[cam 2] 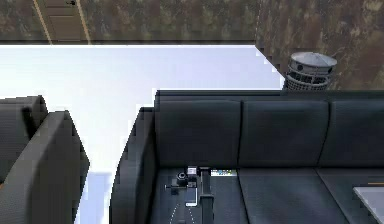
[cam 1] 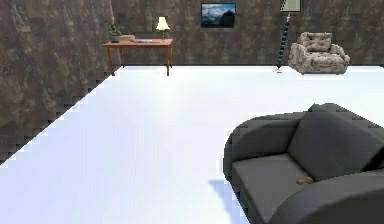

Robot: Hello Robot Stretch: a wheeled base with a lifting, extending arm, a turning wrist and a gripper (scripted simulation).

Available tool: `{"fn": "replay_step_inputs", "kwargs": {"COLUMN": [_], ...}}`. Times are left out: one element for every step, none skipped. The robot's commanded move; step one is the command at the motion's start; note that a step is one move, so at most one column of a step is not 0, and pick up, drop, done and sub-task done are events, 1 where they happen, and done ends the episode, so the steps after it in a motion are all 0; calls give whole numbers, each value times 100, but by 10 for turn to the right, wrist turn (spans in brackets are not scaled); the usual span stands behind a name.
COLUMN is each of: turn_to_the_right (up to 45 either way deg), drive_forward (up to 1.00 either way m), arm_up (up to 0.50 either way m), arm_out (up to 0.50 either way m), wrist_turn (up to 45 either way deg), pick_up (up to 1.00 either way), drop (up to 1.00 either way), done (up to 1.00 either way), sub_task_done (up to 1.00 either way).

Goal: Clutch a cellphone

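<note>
In the forward view, a white floor [cam 1: 140, 130] is stretching away to a dark patterned wall, where a wooden desk [cam 1: 138, 45] is standing with a table lamp [cam 1: 162, 24] and a small plant [cam 1: 115, 33] sitting on it. A framed picture [cam 1: 219, 14] is hanging on the wall to the desk's right, and further right a floor lamp [cam 1: 288, 35] is standing just beside a patterned armchair [cam 1: 318, 55]. A dark grey armchair [cam 1: 310, 160] is taking up the near right corner, with a small brownish blob [cam 1: 303, 181] lying on its seat, too small to name. In the arm side view, a dark sofa [cam 2: 270, 130] is running across the right half, with a round grey bin [cam 2: 310, 72] standing behind it and a flat pale object [cam 2: 368, 195] lying on its seat at the right edge. The arm [cam 2: 205, 200] is rising over the sofa seat, and the gripper [cam 2: 185, 180] is sitting low above the cushion; I cannot tell how its fingers are set or whether it is holding anything. A pale sliver [cam 2: 222, 173] is lying just right of the arm's far end, and I cannot tell whether it is the cellphone.
</note>
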Motion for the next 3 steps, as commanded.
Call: {"fn": "replay_step_inputs", "kwargs": {"turn_to_the_right": [0,0,0], "drive_forward": [0,0,0], "arm_up": [0,0,0], "arm_out": [0,0,0], "wrist_turn": [450,450,450], "pick_up": [0,0,0], "drop": [0,0,0], "done": [0,0,0], "sub_task_done": [0,0,0]}}
